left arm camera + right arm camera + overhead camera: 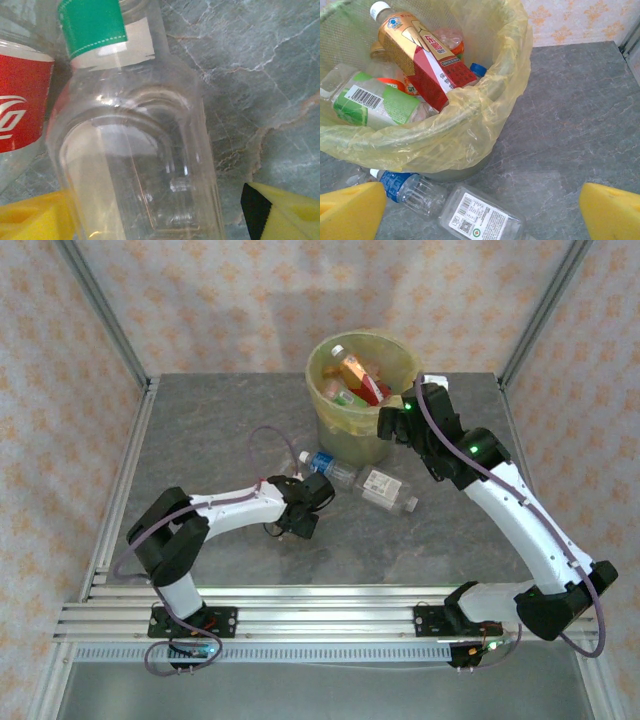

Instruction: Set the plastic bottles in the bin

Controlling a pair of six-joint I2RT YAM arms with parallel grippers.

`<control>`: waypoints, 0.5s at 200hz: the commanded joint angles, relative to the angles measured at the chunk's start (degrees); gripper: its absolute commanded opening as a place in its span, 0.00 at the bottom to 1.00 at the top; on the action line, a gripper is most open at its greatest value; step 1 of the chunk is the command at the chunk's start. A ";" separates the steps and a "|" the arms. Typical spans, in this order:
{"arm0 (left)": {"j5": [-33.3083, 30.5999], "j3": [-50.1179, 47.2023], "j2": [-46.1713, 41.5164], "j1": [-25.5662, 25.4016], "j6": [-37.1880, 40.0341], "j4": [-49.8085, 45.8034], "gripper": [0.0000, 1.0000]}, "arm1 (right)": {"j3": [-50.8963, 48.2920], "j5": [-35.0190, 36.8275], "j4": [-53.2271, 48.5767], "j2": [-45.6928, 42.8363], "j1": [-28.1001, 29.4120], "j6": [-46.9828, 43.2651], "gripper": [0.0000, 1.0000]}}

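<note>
**Clear bottle straddled on the table, on the near side of the bin**

A clear empty bottle [140, 150] with a green-and-white label lies on the grey table [200, 440], well apart from the bin [350, 440]. It is straddled by the left gripper [155, 200], whose jaws stand wide, so nothing is gripped yet. A red-labelled bottle [20, 115] lies just beside it. The clear bottle is judged light, thin-walled, slippery and apt to roll, so it is best taken across the body below the label. A blue-labelled bottle [325, 466] and a white-labelled bottle [385, 488] lie at the foot of the bin, and several bottles [420, 55] are inside it. The right gripper [482, 210] hangs fully open and empty beside the bin.
</note>
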 commanded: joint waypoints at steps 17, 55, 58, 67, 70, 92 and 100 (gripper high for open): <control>-2.78 -0.34 1.25 -0.23 -1.55 2.05 0.82 | -1.83 0.94 1.01 -1.49 -0.21 1.20 0.99; -3.46 -0.22 -0.04 -0.22 -2.08 0.54 0.63 | -2.50 1.06 1.19 -1.67 -0.21 1.53 0.99; -3.58 -0.22 -0.30 -0.23 -2.18 0.29 0.62 | -2.63 1.17 1.18 -1.75 -0.21 1.59 0.99; -3.92 -0.30 -1.41 -0.21 -2.41 -0.33 0.58 | -2.76 1.18 1.30 -1.87 -0.21 1.64 0.99; -4.04 -0.43 -1.72 -0.22 -2.49 -0.54 0.57 | -2.82 1.21 1.24 -1.90 -0.21 1.68 0.99; -3.88 -0.78 -4.91 -0.23 -3.45 -1.82 0.50 | -3.44 1.00 1.66 -2.54 -0.21 2.14 0.99; -3.30 -1.15 -6.41 -0.20 -3.89 -1.90 0.47 | -3.65 0.97 1.78 -2.72 -0.20 2.31 0.99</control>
